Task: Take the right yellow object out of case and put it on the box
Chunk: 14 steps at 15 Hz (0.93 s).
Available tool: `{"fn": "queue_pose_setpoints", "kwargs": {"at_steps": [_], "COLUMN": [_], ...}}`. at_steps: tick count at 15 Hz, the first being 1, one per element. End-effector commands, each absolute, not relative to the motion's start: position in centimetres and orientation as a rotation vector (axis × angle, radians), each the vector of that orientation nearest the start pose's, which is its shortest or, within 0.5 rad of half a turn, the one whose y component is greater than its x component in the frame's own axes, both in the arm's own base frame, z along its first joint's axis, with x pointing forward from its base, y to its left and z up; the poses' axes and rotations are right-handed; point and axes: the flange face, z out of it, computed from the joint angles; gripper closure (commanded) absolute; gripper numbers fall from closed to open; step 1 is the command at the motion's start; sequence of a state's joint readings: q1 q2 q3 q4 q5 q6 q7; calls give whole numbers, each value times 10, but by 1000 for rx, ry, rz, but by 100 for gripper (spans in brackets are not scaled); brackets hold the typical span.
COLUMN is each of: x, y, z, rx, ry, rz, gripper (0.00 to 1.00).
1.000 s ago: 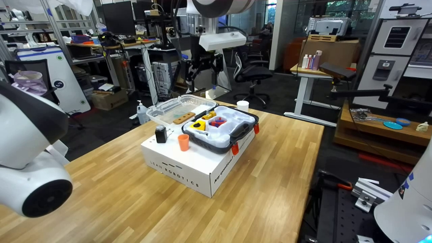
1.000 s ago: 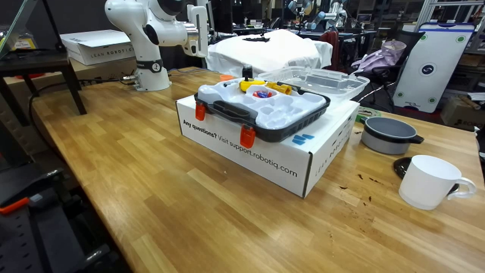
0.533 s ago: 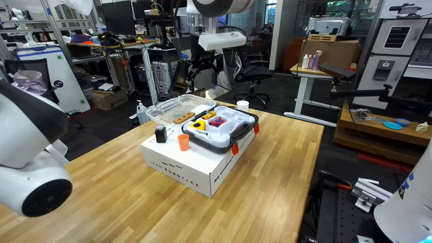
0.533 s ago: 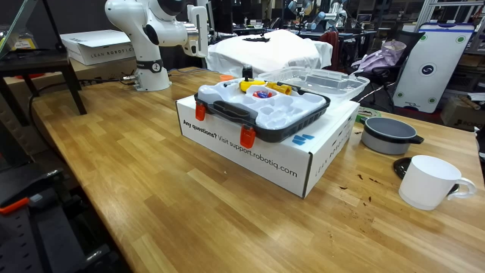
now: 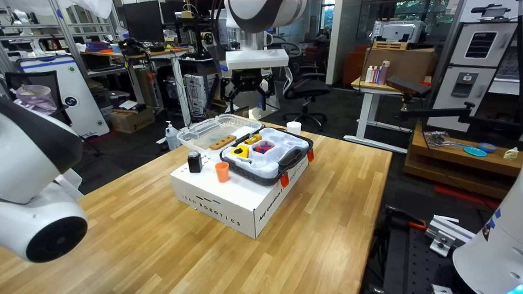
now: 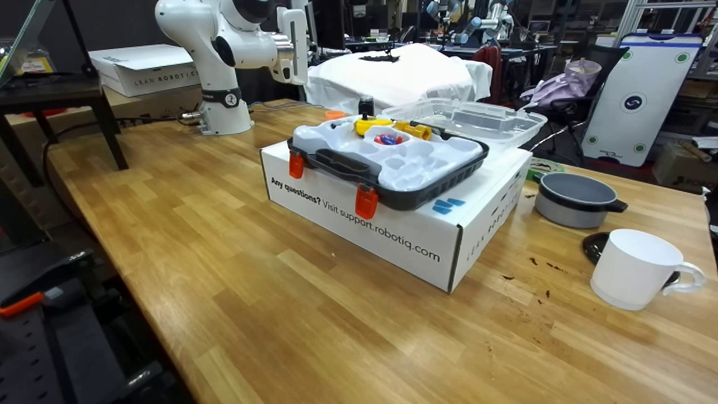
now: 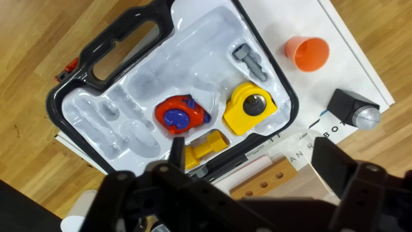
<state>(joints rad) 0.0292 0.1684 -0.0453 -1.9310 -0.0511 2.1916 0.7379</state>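
The right yellow object [image 5: 253, 139], an oblong piece with thick ends, lies in a slot of the case [image 5: 254, 177]. It also shows in an exterior view [image 6: 413, 130] and in the wrist view [image 7: 208, 146], where a finger covers one end. The case is open, black-rimmed, with a white moulded insert, and sits on the white box [image 5: 241, 197]. A yellow tape-measure-like toy [image 7: 241, 119] and a red-and-blue toy [image 7: 190, 120] lie beside it. My gripper [image 5: 247, 108] is open and empty, above and behind the case; its jaws stand wide apart in the wrist view [image 7: 249, 141].
An orange cup [image 5: 222, 172] and a black bottle [image 5: 195, 162] stand on the box. A wooden block with holes [image 5: 222, 142] lies in the clear open lid [image 5: 196, 136]. A pot [image 6: 575, 205] and a white mug [image 6: 634, 272] stand nearby. Another arm [image 5: 36, 183] stands still.
My wrist has turned and shifted slightly lower in an exterior view, so the gripper faces that camera more squarely. The case, its contents and the box have not moved.
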Motion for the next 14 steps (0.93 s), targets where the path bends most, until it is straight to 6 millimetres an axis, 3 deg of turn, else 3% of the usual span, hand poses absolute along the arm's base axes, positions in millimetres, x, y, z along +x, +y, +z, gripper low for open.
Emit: {"fn": "queue_pose_setpoints", "kwargs": {"at_steps": [1,7,14], "x": [606,607,630], "y": [-12,-12,-30], "z": [411,412,395], "rx": [-2929,-2911,-2773], "ry": [1160,1197,1516], "rz": [-165,-170,-131], "gripper": [0,0,0]}}
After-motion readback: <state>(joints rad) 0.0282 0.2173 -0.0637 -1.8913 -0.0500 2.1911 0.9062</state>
